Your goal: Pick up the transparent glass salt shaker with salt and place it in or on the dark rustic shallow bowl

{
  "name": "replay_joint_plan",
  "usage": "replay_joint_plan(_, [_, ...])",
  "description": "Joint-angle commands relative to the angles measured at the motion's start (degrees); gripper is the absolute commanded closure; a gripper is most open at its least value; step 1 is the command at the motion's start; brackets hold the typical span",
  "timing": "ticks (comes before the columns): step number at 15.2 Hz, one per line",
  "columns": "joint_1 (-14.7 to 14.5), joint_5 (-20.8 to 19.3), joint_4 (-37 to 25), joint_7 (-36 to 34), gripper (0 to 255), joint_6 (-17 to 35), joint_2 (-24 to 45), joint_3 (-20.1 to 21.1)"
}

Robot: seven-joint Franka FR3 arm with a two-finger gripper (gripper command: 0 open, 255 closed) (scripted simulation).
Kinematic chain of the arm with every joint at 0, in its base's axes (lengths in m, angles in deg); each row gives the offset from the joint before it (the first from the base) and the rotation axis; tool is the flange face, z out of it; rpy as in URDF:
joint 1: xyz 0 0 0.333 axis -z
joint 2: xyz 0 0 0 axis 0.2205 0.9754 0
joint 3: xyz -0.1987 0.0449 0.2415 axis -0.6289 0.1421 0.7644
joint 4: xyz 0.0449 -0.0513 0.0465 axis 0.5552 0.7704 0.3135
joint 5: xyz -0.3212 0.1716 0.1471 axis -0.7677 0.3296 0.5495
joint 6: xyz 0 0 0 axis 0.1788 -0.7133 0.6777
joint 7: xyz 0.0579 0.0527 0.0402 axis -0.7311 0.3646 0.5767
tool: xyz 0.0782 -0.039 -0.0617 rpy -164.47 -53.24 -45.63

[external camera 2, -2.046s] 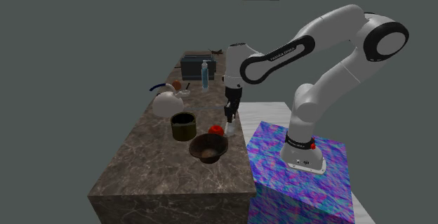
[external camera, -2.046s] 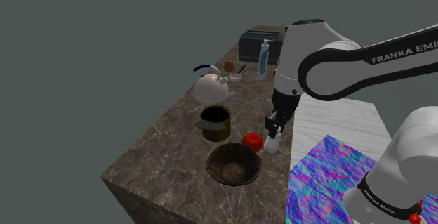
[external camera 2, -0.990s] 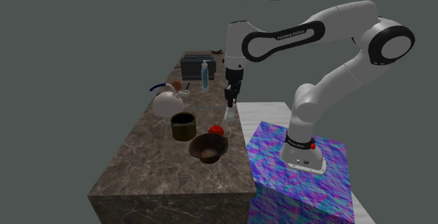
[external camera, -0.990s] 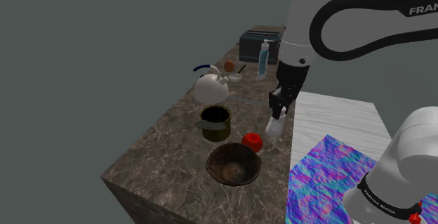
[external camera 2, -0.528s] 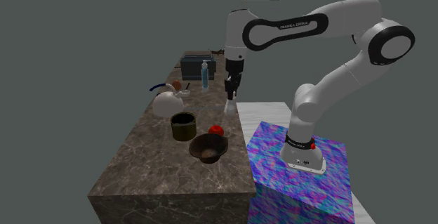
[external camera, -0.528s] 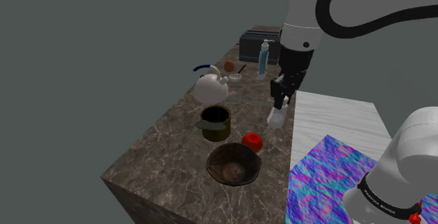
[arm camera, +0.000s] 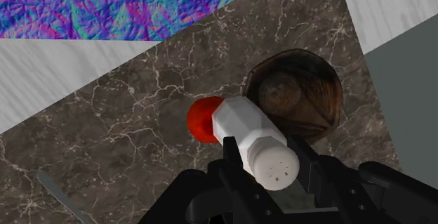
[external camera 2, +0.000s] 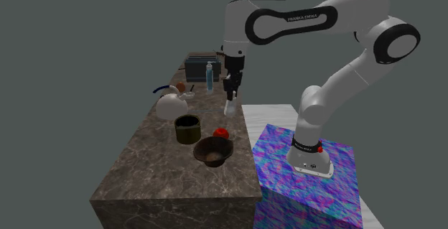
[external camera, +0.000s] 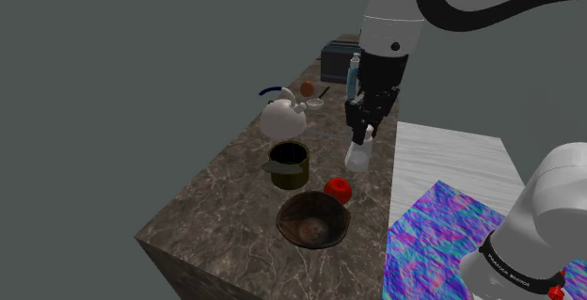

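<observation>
Shows the salt shaker hanging from the gripper, clear of the worktop. Jaws closed on the cap end, body pointing down toward the worktop and, in the wrist view, lying slightly askew to the jaws. Gripped at the top, presumably to leave the base free for setting down and to keep the jaws away from the bowl wall. Held at this height probably to pass over the red round thing, just beside the dark shallow bowl and lying between shaker and bowl in the shoulder view. Seen along the gripper, overlaps the red round thing and the near rim of the bowl; judged close to the target but not yet centred over it. Bowl empty and upright near the worktop's end; dark pot and white kettle beyond it, off to the side of the likely path.

Appearance of the shaker: drawn plain white and opaque in the wrist view, pale and faintly glassy in the shoulder view. Faceted body, rounded cap dotted with small holes. No salt distinguishable inside.
</observation>
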Motion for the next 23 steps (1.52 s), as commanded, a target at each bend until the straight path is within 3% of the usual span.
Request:
replay_joint_plan(1, [-0.4, 0.7, -2.7, -2.7, 255, 0.0, 2.2, 2.3])
replay_joint_plan(8, [-0.4, 1.1, -14.7, -13.1, 255, 0.0, 12.2, 11.4])
replay_joint_plan(23, [-1.1, 2.6, -3.8, -12.1, 255, 11.5, 12.9, 13.6])
